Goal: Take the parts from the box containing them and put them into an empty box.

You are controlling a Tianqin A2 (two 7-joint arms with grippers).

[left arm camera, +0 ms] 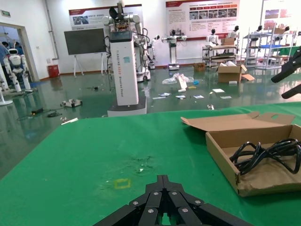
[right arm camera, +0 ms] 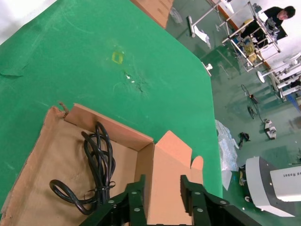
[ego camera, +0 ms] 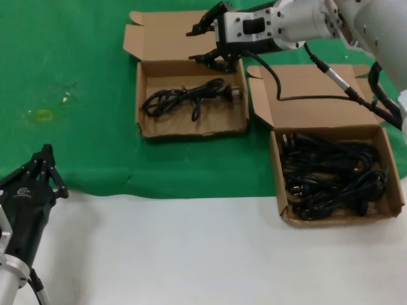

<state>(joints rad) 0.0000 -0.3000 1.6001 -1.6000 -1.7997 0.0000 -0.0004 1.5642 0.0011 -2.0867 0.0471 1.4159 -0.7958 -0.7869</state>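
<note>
With the right pincer (ego camera: 206,43) slightly open and empty over the rear wall of the ragged-rimmed box (ego camera: 147,101) holding one cord (ego camera: 184,98), you'll find the remaining cords (ego camera: 334,178) piled in the clean-cut box (ego camera: 278,171) to its right and nearer you, closest to the right arm, w/ the left pincer (ego camera: 46,166) parked apart.

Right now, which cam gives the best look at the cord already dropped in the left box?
Head view: the whole cord lies coiled on the floor of the left box, plug end visible, with the open right gripper above the back wall. Right wrist view shows most of the coil; left wrist view only catches part of it over the box wall.
</note>
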